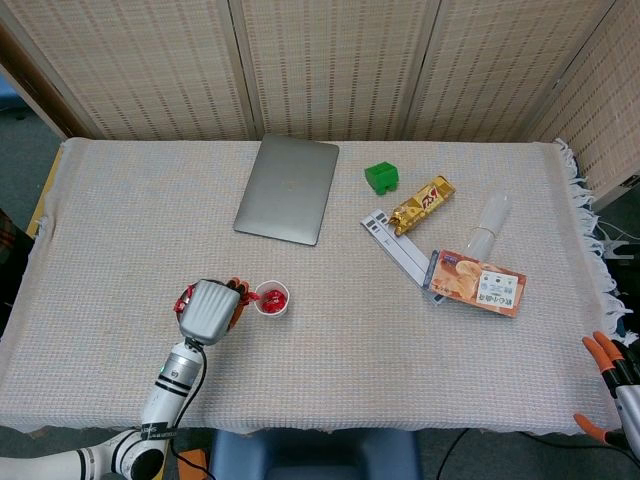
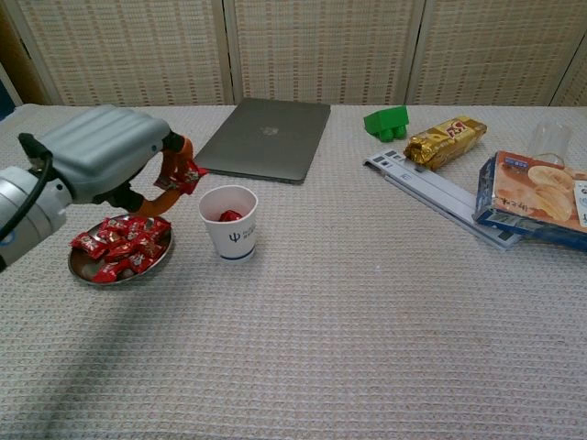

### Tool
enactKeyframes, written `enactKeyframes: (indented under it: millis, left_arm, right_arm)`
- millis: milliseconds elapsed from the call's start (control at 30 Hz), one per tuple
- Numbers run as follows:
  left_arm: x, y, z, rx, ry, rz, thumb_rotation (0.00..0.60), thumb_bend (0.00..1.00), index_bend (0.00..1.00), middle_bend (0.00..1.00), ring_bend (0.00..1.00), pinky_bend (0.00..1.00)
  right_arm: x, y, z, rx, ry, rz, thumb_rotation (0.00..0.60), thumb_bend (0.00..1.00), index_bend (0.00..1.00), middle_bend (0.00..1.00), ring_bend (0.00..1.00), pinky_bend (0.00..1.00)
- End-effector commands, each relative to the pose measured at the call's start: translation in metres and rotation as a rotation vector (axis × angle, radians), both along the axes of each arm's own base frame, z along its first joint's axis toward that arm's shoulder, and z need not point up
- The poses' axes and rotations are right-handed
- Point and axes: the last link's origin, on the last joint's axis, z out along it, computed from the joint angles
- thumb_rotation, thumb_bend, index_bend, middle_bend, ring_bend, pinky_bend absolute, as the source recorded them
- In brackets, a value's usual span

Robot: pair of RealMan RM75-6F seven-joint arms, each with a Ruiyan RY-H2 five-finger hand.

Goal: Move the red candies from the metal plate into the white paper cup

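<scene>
While a wrapped red candy (image 2: 182, 174) is pinched in the fingertips of the left robot hand (image 2: 108, 158), it is held raised above the tabletop (image 2: 367, 321), between the metal plate (image 2: 92, 271) below and the white paper cup (image 2: 228, 223). From the candy, the cup's open mouth lies just to the right and lower, so the coming move is judged to be a short carry rightward over the rim before release. The left robot hand is by far the nearer; the right robot hand (image 1: 612, 372) is seen only at the far right edge of the tabletop, holding nothing, its fingers apart. The candy is small, its shiny red wrapper crinkled. More red candies (image 2: 119, 246) are heaped on the plate, and at least one (image 2: 229, 216) is already lying inside the cup. Farther back, a closed grey laptop (image 2: 266, 137) is lying flat.
</scene>
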Motion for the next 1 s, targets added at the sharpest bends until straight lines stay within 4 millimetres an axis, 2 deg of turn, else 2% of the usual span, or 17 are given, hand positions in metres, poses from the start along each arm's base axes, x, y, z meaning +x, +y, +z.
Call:
enactKeyframes:
  millis: [33, 167, 300, 667, 1000]
  left_arm:
    - [0.015, 0.007, -0.014, -0.023, 0.014, -0.010, 0.600, 0.48, 0.68, 0.72, 0.79, 1.00]
    - [0.024, 0.012, -0.028, -0.042, 0.031, -0.017, 0.600, 0.47, 0.66, 0.70, 0.79, 1.00]
    - [0.025, 0.017, -0.035, -0.043, 0.053, -0.021, 0.600, 0.48, 0.63, 0.66, 0.79, 1.00]
    - [0.017, 0.015, -0.032, -0.038, 0.084, -0.027, 0.600, 0.47, 0.44, 0.49, 0.79, 1.00]
    - [0.020, 0.012, -0.028, -0.041, 0.069, -0.037, 0.600, 0.46, 0.33, 0.45, 0.79, 1.00]
  right_arm:
    - [-0.001, -0.002, 0.000, -0.003, -0.001, -0.007, 0.600, 0.06, 0.00, 0.00, 0.00, 0.00]
    - [-0.002, -0.004, 0.000, -0.002, -0.001, -0.015, 0.600, 0.06, 0.00, 0.00, 0.00, 0.00]
    - [-0.003, -0.005, 0.001, -0.004, -0.002, -0.020, 0.600, 0.06, 0.00, 0.00, 0.00, 0.00]
    - [-0.003, -0.005, 0.001, -0.002, -0.003, -0.021, 0.600, 0.06, 0.00, 0.00, 0.00, 0.00]
    - [-0.002, -0.004, 0.002, -0.007, -0.005, -0.018, 0.600, 0.06, 0.00, 0.00, 0.00, 0.00]
